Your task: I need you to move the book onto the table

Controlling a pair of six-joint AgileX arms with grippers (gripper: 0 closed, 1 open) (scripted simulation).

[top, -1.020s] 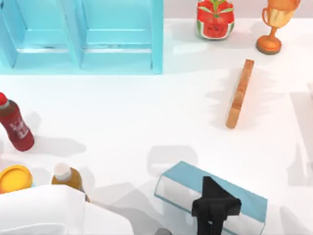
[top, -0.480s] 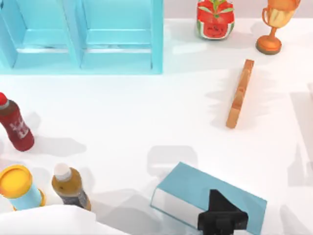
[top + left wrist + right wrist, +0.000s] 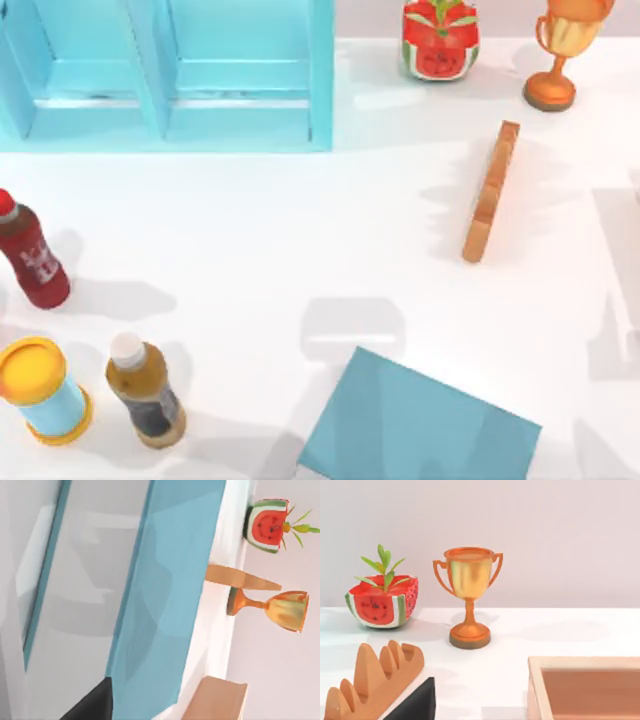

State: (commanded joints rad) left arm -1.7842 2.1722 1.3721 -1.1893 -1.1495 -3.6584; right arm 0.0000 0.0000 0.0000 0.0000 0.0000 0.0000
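1. Left gripper (image 3: 92, 705) is seen as a dark tip in the left wrist view, just beside the teal cover of the book (image 3: 420, 425). Whether it is clenched on the book or released cannot be told.
2. The right gripper (image 3: 415, 705) is seen as a dark tip in the right wrist view. It is pointed towards the trophy (image 3: 468, 597) and the watermelon planter (image 3: 382, 602), and its state cannot be told either.
3. The book is placed at about 6 o'clock on the table (image 3: 250, 240) in the top view, cover up, a little towards 5 o'clock.
4. Its long axis is laid roughly from 10 o'clock to 4 o'clock.
5. Whether the book is resting flat on the table or is raised above it cannot be told.
6. The left gripper is judged the nearer to the book, so any further placing or letting go is likely to fall to it.
7. The orange-brown slab (image 3: 491, 192) is kept well apart, at about 2 o'clock.
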